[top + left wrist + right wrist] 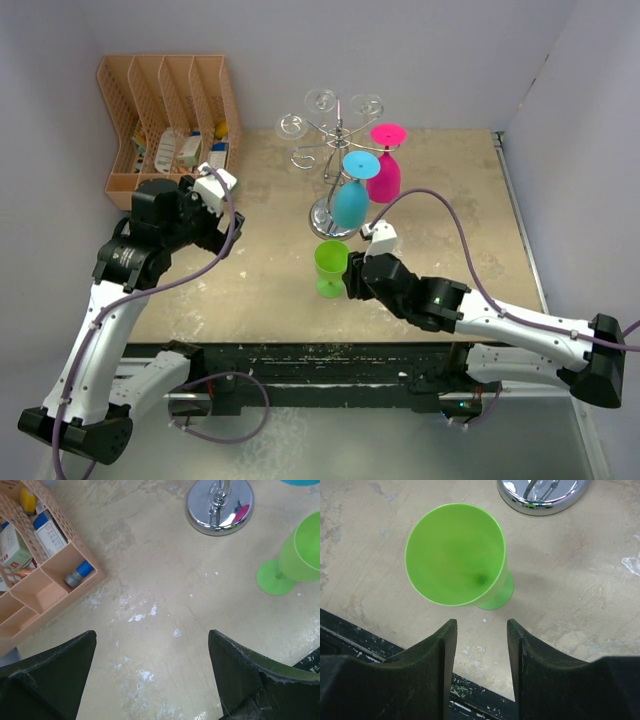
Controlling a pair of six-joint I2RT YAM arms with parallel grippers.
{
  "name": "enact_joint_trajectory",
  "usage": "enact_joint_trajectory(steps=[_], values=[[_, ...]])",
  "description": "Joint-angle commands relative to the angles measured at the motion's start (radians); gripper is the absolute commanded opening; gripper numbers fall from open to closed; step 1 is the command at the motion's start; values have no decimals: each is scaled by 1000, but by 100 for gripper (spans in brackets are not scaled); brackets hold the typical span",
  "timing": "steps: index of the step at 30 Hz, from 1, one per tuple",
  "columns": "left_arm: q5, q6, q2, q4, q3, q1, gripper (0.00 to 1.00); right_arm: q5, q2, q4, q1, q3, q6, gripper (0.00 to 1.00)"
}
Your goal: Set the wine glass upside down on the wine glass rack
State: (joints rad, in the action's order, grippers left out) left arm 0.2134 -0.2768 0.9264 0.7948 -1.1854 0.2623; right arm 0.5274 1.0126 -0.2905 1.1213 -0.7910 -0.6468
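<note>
A green wine glass stands upright on the table, near the front edge. In the right wrist view its bowl sits just ahead of my right gripper, whose jaws stand partly apart with nothing between them. The wine glass rack rises behind it on a shiny round base. A blue glass and a pink glass hang upside down from its arms. My left gripper hovers wide open over bare table, left of the rack, holding nothing.
An orange slotted organiser with small boxes and bottles stands at the back left, close to my left arm. White walls close in the table at the back and right. The table's dark front edge lies just under my right gripper.
</note>
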Motion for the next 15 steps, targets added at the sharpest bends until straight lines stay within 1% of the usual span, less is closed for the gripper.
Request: enact_joint_trajectory(steps=[1, 5, 7, 15], values=[[-71, 23, -33, 16, -16, -12, 96, 76, -18, 34, 3, -58, -73, 48], [-69, 24, -48, 21, 15, -16, 96, 128, -65, 40, 3, -63, -105, 47], [-77, 26, -51, 16, 18, -16, 96, 152, -62, 43, 4, -69, -112, 46], [-134, 25, -50, 6, -4, -9, 96, 210, 112, -61, 3, -172, -182, 42]])
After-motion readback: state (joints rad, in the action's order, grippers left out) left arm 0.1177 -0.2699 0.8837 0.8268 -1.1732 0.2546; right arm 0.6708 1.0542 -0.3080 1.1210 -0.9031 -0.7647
